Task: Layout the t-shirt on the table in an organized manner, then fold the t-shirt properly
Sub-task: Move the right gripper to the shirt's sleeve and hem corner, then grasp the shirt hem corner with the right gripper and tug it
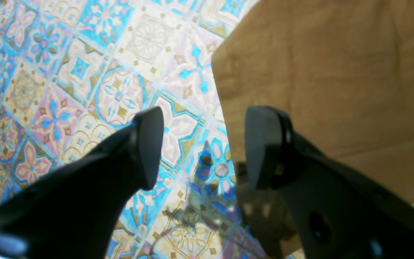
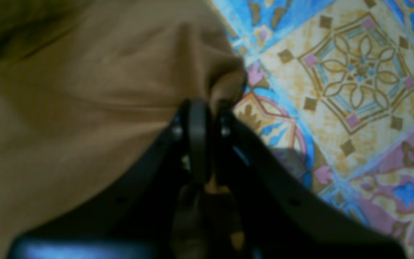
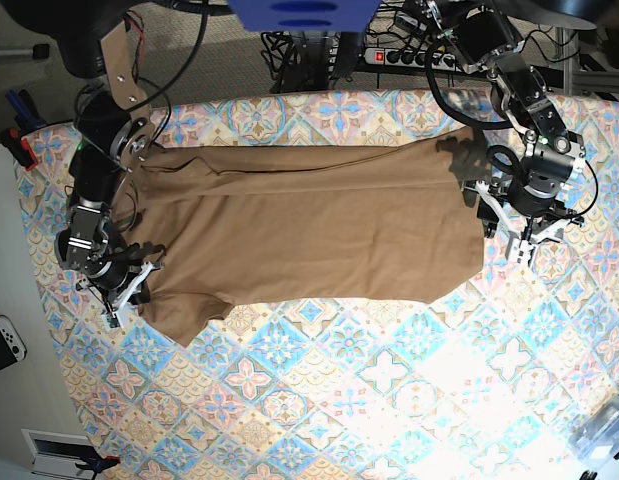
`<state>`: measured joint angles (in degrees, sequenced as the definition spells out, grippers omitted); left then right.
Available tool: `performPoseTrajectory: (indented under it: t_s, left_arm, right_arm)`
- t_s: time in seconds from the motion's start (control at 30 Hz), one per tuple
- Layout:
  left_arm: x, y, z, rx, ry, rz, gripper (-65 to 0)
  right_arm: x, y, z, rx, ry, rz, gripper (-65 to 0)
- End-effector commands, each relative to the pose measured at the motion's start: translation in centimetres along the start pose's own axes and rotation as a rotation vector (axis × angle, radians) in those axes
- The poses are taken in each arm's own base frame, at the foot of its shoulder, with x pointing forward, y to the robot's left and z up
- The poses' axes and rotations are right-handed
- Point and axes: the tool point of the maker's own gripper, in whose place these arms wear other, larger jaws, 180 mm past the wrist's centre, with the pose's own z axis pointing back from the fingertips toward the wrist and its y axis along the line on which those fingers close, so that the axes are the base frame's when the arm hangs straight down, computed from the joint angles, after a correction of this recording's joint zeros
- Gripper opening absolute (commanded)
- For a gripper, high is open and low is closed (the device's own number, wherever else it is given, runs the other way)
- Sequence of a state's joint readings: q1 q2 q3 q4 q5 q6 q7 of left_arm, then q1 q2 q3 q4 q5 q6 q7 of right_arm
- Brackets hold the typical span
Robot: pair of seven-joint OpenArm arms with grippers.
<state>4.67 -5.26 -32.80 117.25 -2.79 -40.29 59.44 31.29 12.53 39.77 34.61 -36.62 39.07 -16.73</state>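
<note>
Jaws of the right gripper are pinched tight on a bunched fold at the edge of the t-shirt. Across the table, the left gripper hangs partly open and empty just beside the shirt. Laying-out looks to be the step in hand: the shirt lies mostly flat, so next likely comes the right gripper's release of the cloth.
</note>
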Motion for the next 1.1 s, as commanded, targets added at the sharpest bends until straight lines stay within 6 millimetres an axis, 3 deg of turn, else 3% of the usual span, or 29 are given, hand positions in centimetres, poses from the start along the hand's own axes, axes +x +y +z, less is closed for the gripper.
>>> performPoseTrajectory:
  t_s: [0.0,0.1,0.2,0.67,0.83,1.0,1.07]
  left_arm:
    - [1.1,0.4,0.3,0.012,-0.045,0.0,-30.1]
    - [1.2,0.4,0.3,0.011,-0.045,-0.001,-30.1]
    - [1.0,0.2,0.1,0.004,-0.039,0.002,-30.1]
    - [0.8,0.1,-0.1,-0.004,-0.034,0.007,-30.1]
    - [0.7,0.0,-0.1,-0.005,-0.032,0.006,-30.1]
    - [0.7,0.0,-0.1,-0.005,-0.032,0.006,-30.1]
    - [0.7,0.0,-0.1,-0.005,-0.032,0.006,-30.1]
  right_arm:
    - [0.3,-0.7,0.4,-0.013,0.035,0.042,-65.0]
    - [-1.2,-0.6,1.1,-0.047,0.058,0.089,-65.0]
    - [-1.1,-0.5,2.3,-0.105,0.042,0.158,-65.0]
    - [-4.0,4.8,7.9,-0.209,-0.016,0.265,-65.0]
    - [-3.9,5.8,7.9,-0.204,-0.023,0.25,-65.0]
    - [-4.0,5.9,8.0,-0.206,-0.025,0.249,-39.1]
    - [-3.5,5.7,8.3,-0.216,-0.037,0.254,-31.9]
